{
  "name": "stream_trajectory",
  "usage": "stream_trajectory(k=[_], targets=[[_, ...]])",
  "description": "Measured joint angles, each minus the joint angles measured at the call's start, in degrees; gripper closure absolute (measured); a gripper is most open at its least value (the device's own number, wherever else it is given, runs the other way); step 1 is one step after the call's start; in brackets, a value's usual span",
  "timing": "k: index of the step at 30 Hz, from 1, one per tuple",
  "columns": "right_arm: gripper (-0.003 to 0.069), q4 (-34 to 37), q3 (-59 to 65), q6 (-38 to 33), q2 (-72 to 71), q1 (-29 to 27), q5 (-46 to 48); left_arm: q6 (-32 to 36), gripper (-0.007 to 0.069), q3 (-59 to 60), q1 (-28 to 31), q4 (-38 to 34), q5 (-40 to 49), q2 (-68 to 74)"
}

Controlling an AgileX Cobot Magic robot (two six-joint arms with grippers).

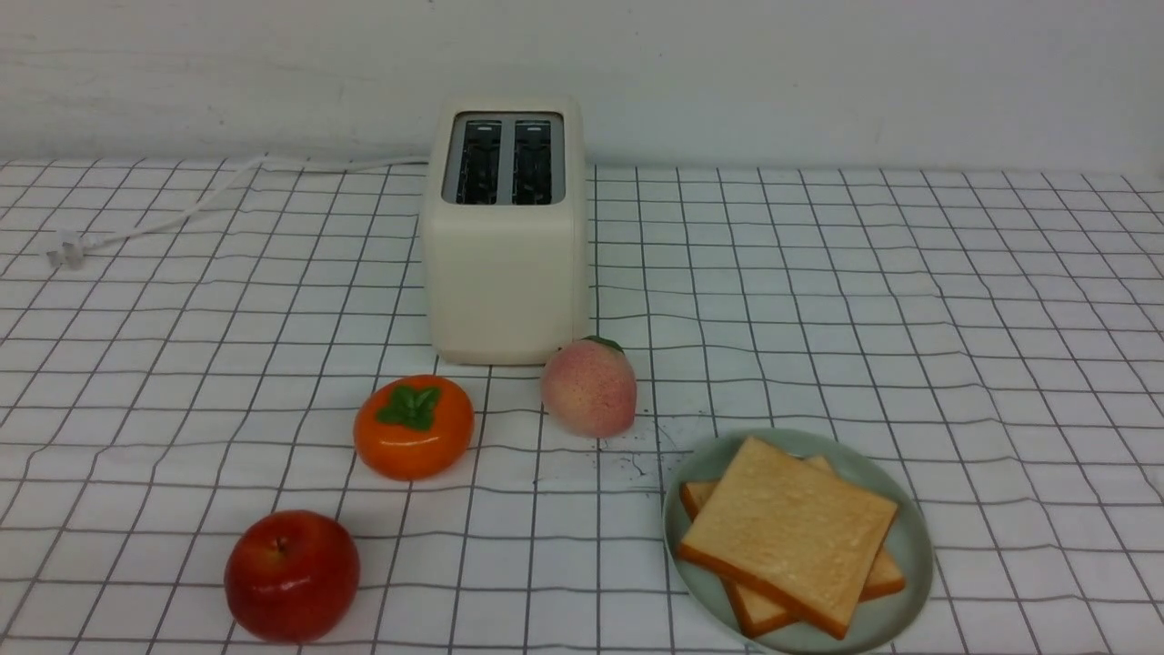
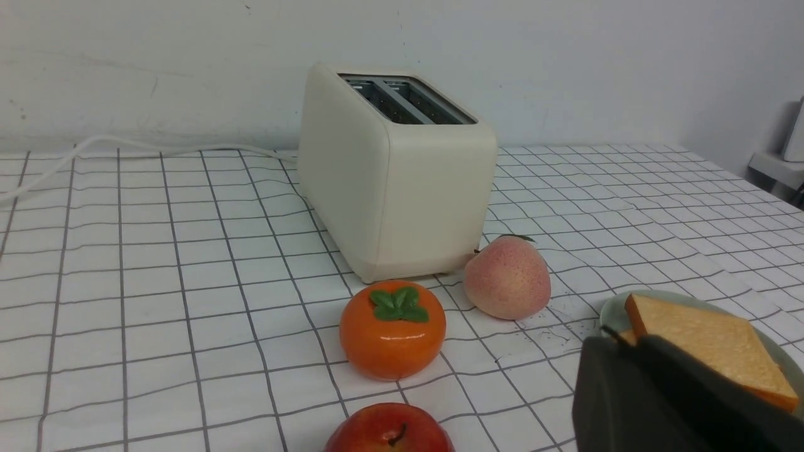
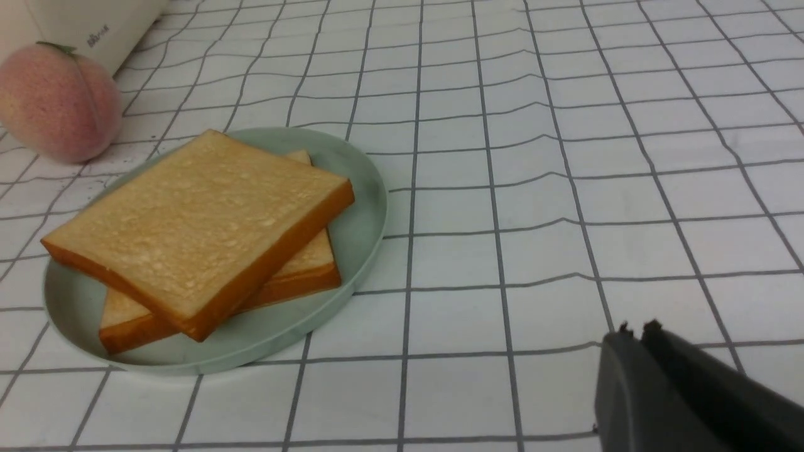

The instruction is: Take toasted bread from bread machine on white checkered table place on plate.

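Note:
Two slices of toasted bread [image 1: 789, 532] [image 3: 195, 226] lie stacked, the upper one turned askew, on the pale green plate [image 1: 913, 564] [image 3: 361, 213] at the front right of the white checkered table [image 1: 909, 300]. The cream bread machine [image 1: 505, 246] [image 2: 402, 182] stands at the back centre, both dark slots empty. Neither arm shows in the front view. In the left wrist view my left gripper [image 2: 628, 342] is shut with nothing in it, its dark fingers in front of the plate's near edge. My right gripper [image 3: 635, 333] is shut and empty, over bare cloth beside the plate.
A peach [image 1: 589, 387] sits just in front of the toaster, an orange persimmon [image 1: 414, 426] to its left, a red apple [image 1: 291, 575] at the front left. The toaster's white cord [image 1: 182, 209] and plug trail to the back left.

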Motion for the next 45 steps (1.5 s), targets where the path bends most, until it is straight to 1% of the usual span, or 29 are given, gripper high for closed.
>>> stream_trajectory(k=[16, 18, 20, 21, 22, 23, 24, 25, 26, 27, 28, 29, 30, 32, 34, 35, 36, 37, 40, 42, 45], targets=[[0.0624, 0.0, 0.0, 0.1, 0.0, 0.0, 0.0, 0.0, 0.0580, 0.0, 0.0, -0.1, 0.0, 0.0], [0.0624, 0.0, 0.0, 0.1, 0.0, 0.0, 0.0, 0.0, 0.0577, 0.0, 0.0, -2.4, -0.1, 0.0], [0.0624, 0.0, 0.0, 0.1, 0.0, 0.0, 0.0, 0.7, 0.0581, 0.0, 0.9, -7.5, -0.7, 0.0], [0.0624, 0.0, 0.0, 0.1, 0.0, 0.0, 0.0, 2.8, 0.0592, 0.1, 2.3, -12.2, -1.6, 0.0], [0.0624, 0.0, 0.0, 0.1, 0.0, 0.0, 0.0, 5.8, 0.0603, 0.4, 3.6, -14.8, -2.5, 0.0], [0.0624, 0.0, 0.0, 0.1, 0.0, 0.0, 0.0, 9.4, 0.0627, 0.9, 6.1, -18.5, -4.1, 0.0], [0.0623, 0.0, 0.0, 0.1, 0.0, 0.0, 0.0, 10.2, 0.0631, 1.1, 6.6, -19.1, -4.4, 0.0], [0.0621, 0.0, 0.0, 0.1, 0.0, 0.0, 0.0, 17.1, 0.0638, 3.0, 11.0, -24.0, -7.5, 0.0], [0.0620, 0.0, 0.0, 0.1, 0.0, 0.0, 0.0, 17.1, 0.0638, 3.0, 11.6, -24.6, -8.0, 0.0], [0.0618, 0.0, 0.0, 0.1, 0.0, 0.0, 0.0, 23.0, 0.0638, 5.7, 17.7, -29.8, -13.1, 0.0], [0.0617, 0.0, 0.0, 0.1, 0.0, 0.0, 0.0, 25.7, 0.0638, 7.5, 21.2, -33.1, -16.0, 0.0], [0.0617, 0.0, 0.0, 0.1, 0.0, 0.0, 0.0, 26.3, 0.0638, 7.8, 21.2, -33.7, -16.0, -0.1], [0.0616, 0.0, 0.0, 0.1, 0.0, 0.0, 0.0, 29.6, 0.0638, 10.3, 25.9, -37.9, -19.9, -0.5], [0.0613, 0.0, 0.0, 0.1, 0.0, 0.0, 0.0, 33.8, 0.0638, 13.9, 33.0, -42.7, -22.7, -1.5], [0.0611, 0.0, 0.0, 0.1, 0.0, 0.0, 0.0, 35.4, 0.0638, 15.7, 35.9, -43.8, -23.0, -1.6], [0.0609, 0.0, 0.0, 0.1, 0.0, 0.0, 0.0, 36.5, 0.0638, 18.1, 38.9, -44.9, -22.4, -1.7], [0.0609, 0.0, 0.0, 0.1, 0.0, 0.0, 0.0, 36.6, 0.0638, 18.1, 39.2, -45.0, -22.3, -1.7], [0.0608, 0.0, 0.0, 0.1, 0.0, 0.0, 0.0, 36.9, 0.0638, 18.9, 40.9, -45.3, -18.8, -1.7], [0.0609, 0.0, 0.0, 0.1, 0.0, 0.0, 0.0, 37.1, 0.0638, 19.3, 41.8, -44.9, -9.7, -1.7], [0.0606, 0.0, 0.0, 0.1, 0.0, 0.0, 0.0, 37.1, 0.0638, 19.3, 41.6, -44.9, -7.0, -1.7], [0.0605, 0.0, 0.0, 0.1, 0.0, 0.0, 0.0, 37.1, 0.0638, 19.3, 41.1, -44.9, -6.8, -1.7]])
